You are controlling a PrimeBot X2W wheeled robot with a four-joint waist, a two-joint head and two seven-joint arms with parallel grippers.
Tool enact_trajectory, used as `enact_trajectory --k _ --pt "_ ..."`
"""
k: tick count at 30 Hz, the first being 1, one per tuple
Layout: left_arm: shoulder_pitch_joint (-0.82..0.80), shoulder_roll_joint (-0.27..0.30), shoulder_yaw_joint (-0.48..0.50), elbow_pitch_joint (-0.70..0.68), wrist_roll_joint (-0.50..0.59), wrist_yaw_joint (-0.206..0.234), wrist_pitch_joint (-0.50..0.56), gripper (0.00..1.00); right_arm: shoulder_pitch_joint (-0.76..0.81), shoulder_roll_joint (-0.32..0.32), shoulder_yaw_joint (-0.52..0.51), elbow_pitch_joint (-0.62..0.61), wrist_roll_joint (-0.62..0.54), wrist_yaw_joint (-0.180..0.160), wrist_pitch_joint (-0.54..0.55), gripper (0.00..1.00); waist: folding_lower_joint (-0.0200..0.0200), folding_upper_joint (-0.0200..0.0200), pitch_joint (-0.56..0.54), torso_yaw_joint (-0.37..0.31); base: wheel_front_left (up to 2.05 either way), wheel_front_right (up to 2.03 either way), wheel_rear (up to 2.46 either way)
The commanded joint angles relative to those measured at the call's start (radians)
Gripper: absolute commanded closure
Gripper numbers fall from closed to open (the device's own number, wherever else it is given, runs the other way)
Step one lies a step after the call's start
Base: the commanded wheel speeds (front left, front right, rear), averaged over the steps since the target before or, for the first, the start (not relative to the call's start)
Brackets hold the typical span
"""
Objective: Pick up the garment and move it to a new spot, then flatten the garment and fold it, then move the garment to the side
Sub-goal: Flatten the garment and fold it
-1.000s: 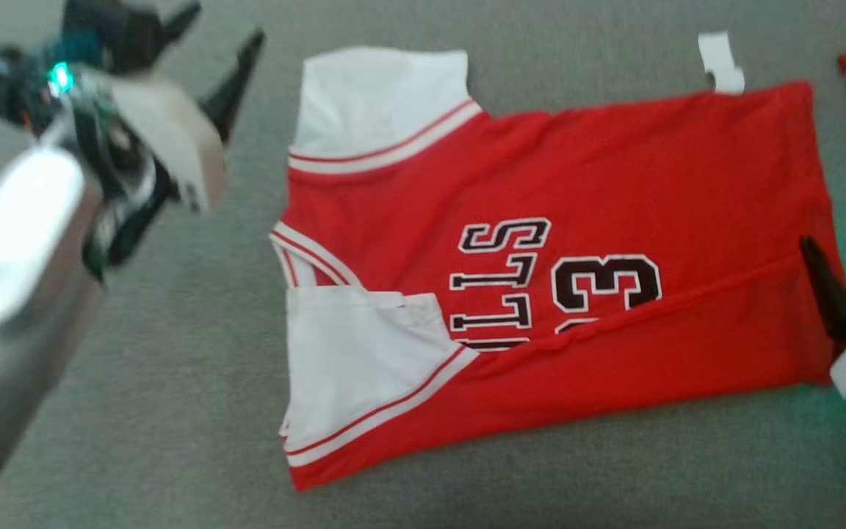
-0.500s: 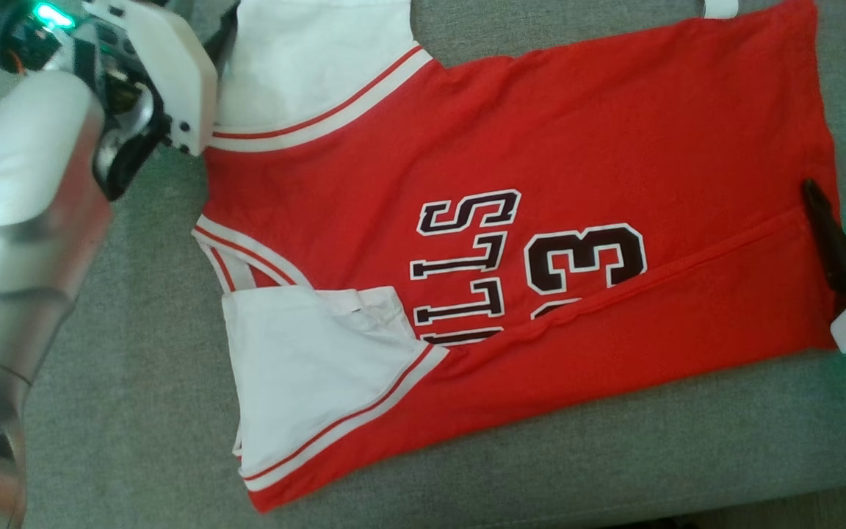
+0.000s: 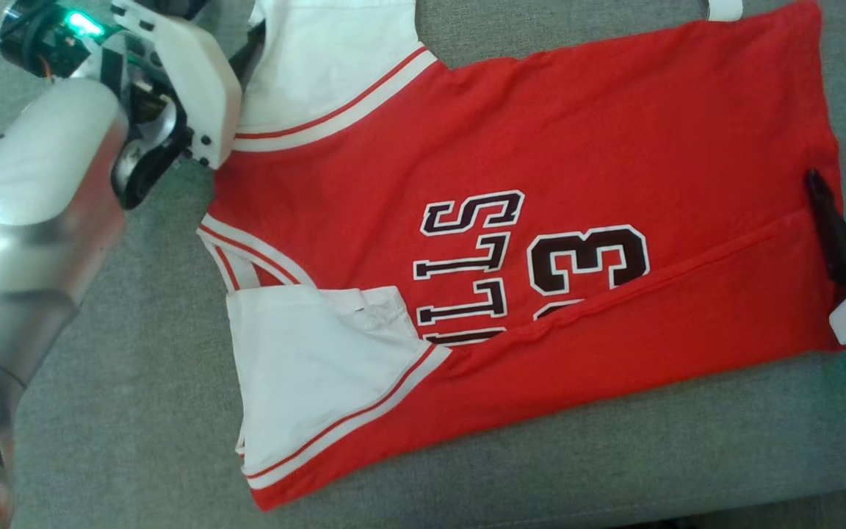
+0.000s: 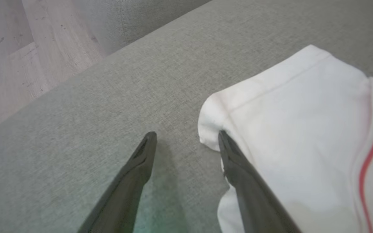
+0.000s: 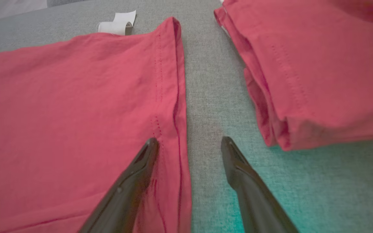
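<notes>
- Garment (image 3: 540, 147) is lying flat on the grey cushion (image 3: 136, 367), red with white sleeves, its near long edge folded over the lettering.
- Left gripper (image 4: 186, 136) is hovering at the corner of the garment's white sleeve (image 4: 303, 129), jaws spread wide, with one finger over the sleeve's edge and the other over bare cushion.
- Right gripper (image 5: 189, 140) is straddling the garment's hem (image 5: 170, 81) at the opposite end, jaws equally wide, gripping nothing.
- Folded red cloth (image 5: 303, 64) is sitting just beyond that hem, apart from the garment.
</notes>
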Motion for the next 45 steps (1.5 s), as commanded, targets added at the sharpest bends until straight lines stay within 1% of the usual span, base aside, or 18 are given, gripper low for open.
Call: enact_trajectory --k 1,2,3,4,7,15,18,21,25,31,37,38,39,40,41,42,43,45 --pt "-0.033 0.040 0.002 -0.032 -0.021 -0.006 0.011 0.39 0.010 -0.020 0.003 -0.022 -0.005 -0.001 -0.009 0.00 0.0000 0.0000 -0.002 0.000 0.00 0.00 0.00" --pt "-0.033 0.040 0.002 -0.032 -0.021 -0.006 0.011 0.39 0.010 -0.020 0.003 -0.022 -0.005 -0.001 -0.009 0.00 0.0000 0.0000 -0.002 0.000 0.00 0.00 0.00" --pt "-0.032 0.043 -0.013 -0.039 -0.033 -0.006 0.017 0.75 0.010 -0.020 0.001 -0.022 -0.005 -0.001 -0.010 0.00 0.0000 0.0000 -0.002 0.001 0.00 0.00 0.00" --pt "-0.031 0.046 -0.028 -0.045 -0.044 -0.006 0.023 1.00 0.009 -0.019 -0.001 -0.023 -0.005 -0.001 -0.011 0.00 0.0000 0.0000 -0.003 0.001 0.00 0.00 0.00" --pt "-0.039 0.059 -0.063 -0.056 -0.068 -0.006 0.017 1.00 0.007 -0.017 -0.002 -0.026 -0.007 -0.001 -0.011 0.00 0.0000 0.0000 -0.004 0.002 0.00 0.00 0.00" --pt "-0.105 0.071 -0.095 -0.002 -0.021 -0.006 -0.117 1.00 -0.007 -0.025 0.010 -0.028 -0.008 -0.001 -0.005 0.00 0.0000 0.0000 -0.038 0.006 0.00 0.00 0.00" --pt "-0.127 0.075 -0.117 0.018 -0.004 -0.006 -0.147 1.00 -0.043 -0.033 0.029 -0.026 -0.004 -0.001 0.016 0.00 0.0000 0.0000 -0.049 0.006 0.00 0.00 0.00" --pt "-0.138 0.073 -0.136 0.033 -0.016 -0.006 -0.157 1.00 -0.112 -0.042 0.054 -0.003 0.014 -0.001 0.058 0.00 0.0000 0.0000 -0.056 0.006 0.00 0.00 0.00" --pt "-0.152 0.065 -0.164 0.051 -0.030 -0.006 -0.159 1.00 -0.237 -0.054 0.100 0.073 0.034 -0.001 0.135 0.00 0.0000 0.0000 -0.060 0.013 0.00 0.00 0.00" --pt "-0.171 0.053 -0.202 0.064 -0.052 -0.006 -0.163 1.00 -0.422 -0.055 0.169 0.234 0.051 -0.001 0.245 0.00 0.0000 0.0000 -0.055 0.029 0.00 0.00 0.00" --pt "-0.191 0.048 -0.234 0.070 -0.073 -0.006 -0.171 1.00 -0.541 -0.052 0.227 0.363 0.067 -0.001 0.267 0.01 0.0000 0.0000 -0.048 0.045 0.00 0.00 0.00" --pt "-0.193 0.046 -0.238 0.071 -0.076 -0.006 -0.172 1.00 -0.553 -0.052 0.235 0.378 0.069 -0.001 0.263 0.09 0.0000 0.0000 -0.047 0.047 0.00 0.00 0.00" --pt "-0.196 0.045 -0.242 0.072 -0.079 -0.006 -0.174 1.00 -0.563 -0.053 0.243 0.391 0.072 -0.001 0.259 0.26 0.0000 0.0000 -0.046 0.050 0.00 0.00 0.00" --pt "-0.198 0.044 -0.245 0.074 -0.082 -0.006 -0.176 1.00 -0.572 -0.055 0.250 0.402 0.075 -0.001 0.253 0.50 0.0000 0.0000 -0.045 0.052 0.00 0.00 0.00" --pt "-0.200 0.042 -0.248 0.076 -0.085 -0.006 -0.179 1.00 -0.579 -0.058 0.258 0.411 0.077 -0.001 0.247 0.64 0.0000 0.0000 -0.043 0.053 0.00 0.00 0.00" --pt "-0.201 0.041 -0.251 0.078 -0.088 -0.006 -0.181 1.00 -0.586 -0.062 0.264 0.420 0.075 -0.001 0.238 0.92 0.0000 0.0000 -0.042 0.055 0.00 0.00 0.00" --pt "-0.203 0.040 -0.254 0.080 -0.090 -0.006 -0.183 1.00 -0.593 -0.066 0.270 0.427 0.073 -0.001 0.229 1.00 0.0000 0.0000 -0.041 0.056 0.00 0.00 0.00" --pt "-0.205 0.040 -0.260 0.085 -0.094 -0.006 -0.188 1.00 -0.607 -0.068 0.280 0.441 0.076 -0.001 0.209 1.00 0.0000 0.0000 -0.039 0.057 0.00 0.00 0.00"
